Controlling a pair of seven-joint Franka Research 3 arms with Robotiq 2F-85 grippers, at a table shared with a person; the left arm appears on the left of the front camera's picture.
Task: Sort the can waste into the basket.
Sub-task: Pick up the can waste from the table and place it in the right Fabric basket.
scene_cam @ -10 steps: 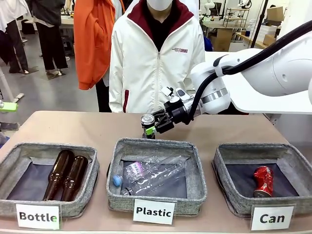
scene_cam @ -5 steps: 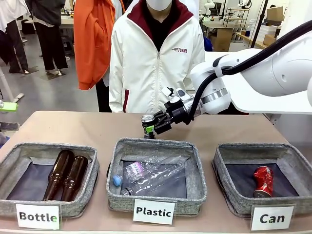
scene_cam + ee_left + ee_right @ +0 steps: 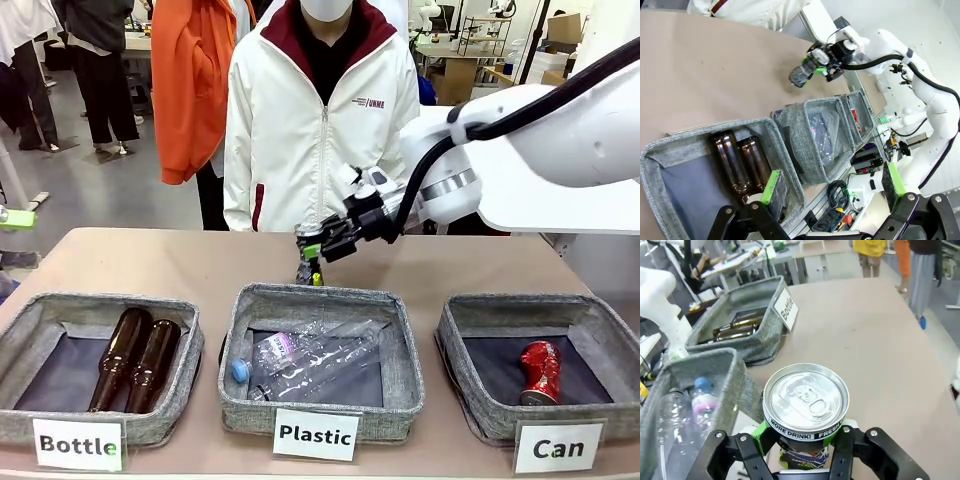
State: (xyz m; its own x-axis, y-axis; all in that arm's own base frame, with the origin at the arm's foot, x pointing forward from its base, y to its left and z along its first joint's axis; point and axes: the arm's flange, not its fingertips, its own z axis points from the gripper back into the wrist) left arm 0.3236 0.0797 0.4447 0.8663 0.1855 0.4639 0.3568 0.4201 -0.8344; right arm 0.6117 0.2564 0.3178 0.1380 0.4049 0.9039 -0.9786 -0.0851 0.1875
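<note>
Right tool (image 3: 312,249) clamped on black can (image 3: 305,262), lifted off counter (image 3: 150,260) behind Plastic basket, likely for carrying to Can basket (image 3: 470,310), already holding 1 red can (image 3: 541,371). Left tool (image 3: 832,187) wide, idle.

Right gripper (image 3: 312,249) clamped on black can (image 3: 306,256), can hanging below the fingers, lifted off the table (image 3: 150,260) behind the Plastic basket (image 3: 320,345). Red can (image 3: 541,371) lies in the Can basket (image 3: 540,365), well right of the fingers. Two brown bottles (image 3: 135,357) in the Bottle basket (image 3: 100,365).
</note>
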